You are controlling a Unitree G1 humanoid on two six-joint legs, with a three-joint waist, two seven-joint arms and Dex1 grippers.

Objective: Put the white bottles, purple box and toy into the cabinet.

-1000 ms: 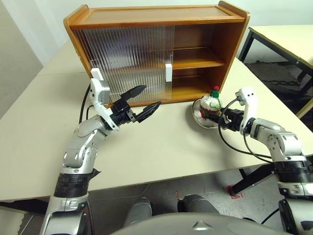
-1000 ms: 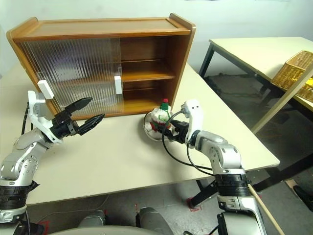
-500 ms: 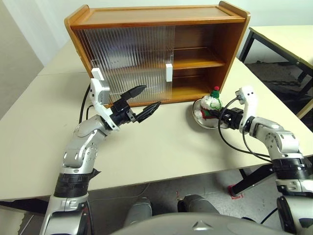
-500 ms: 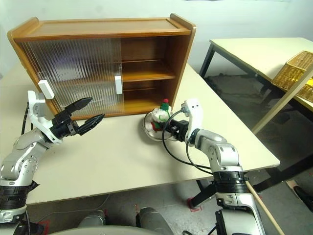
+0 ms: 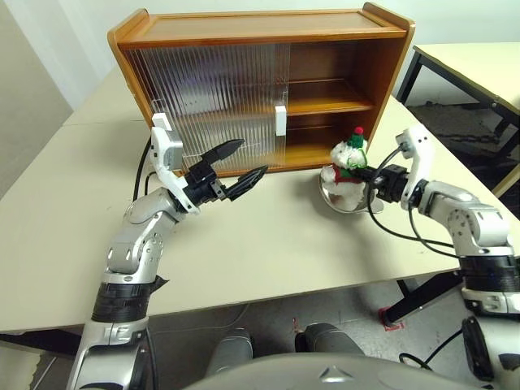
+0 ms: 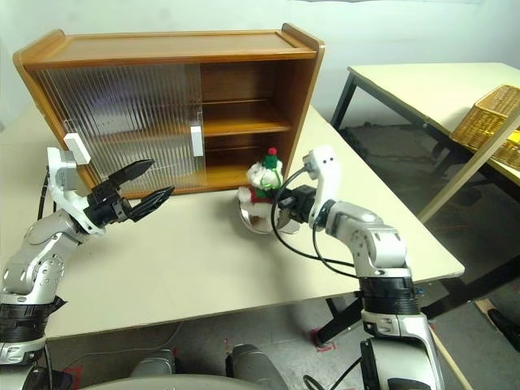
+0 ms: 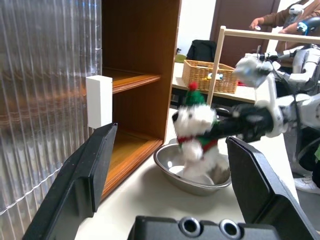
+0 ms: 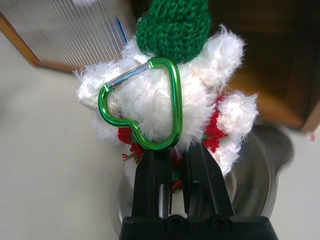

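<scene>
The toy (image 5: pixel 348 157), a white plush snowman with a red-and-green scarf, hangs just above its round metal bowl (image 5: pixel 344 197) in front of the cabinet's open right half. My right gripper (image 5: pixel 365 173) is shut on the toy's lower body; in the right wrist view its fingers (image 8: pixel 152 170) pinch the plush below a green carabiner (image 8: pixel 172 107). My left gripper (image 5: pixel 253 158) stands open in front of the cabinet's ribbed sliding doors (image 5: pixel 211 97), holding nothing. The brown wooden cabinet (image 5: pixel 260 28) has bare shelves on its right side. The white bottles and purple box are out of view.
The cabinet stands on a beige table (image 5: pixel 268 244) whose front edge is near me. A second table (image 6: pixel 422 81) with a wicker basket (image 6: pixel 487 118) stands to the right. A person's arm (image 7: pixel 272 17) appears in the background of the left wrist view.
My right gripper has shut on the toy and lifted it out of the bowl. The left arm has not moved.
</scene>
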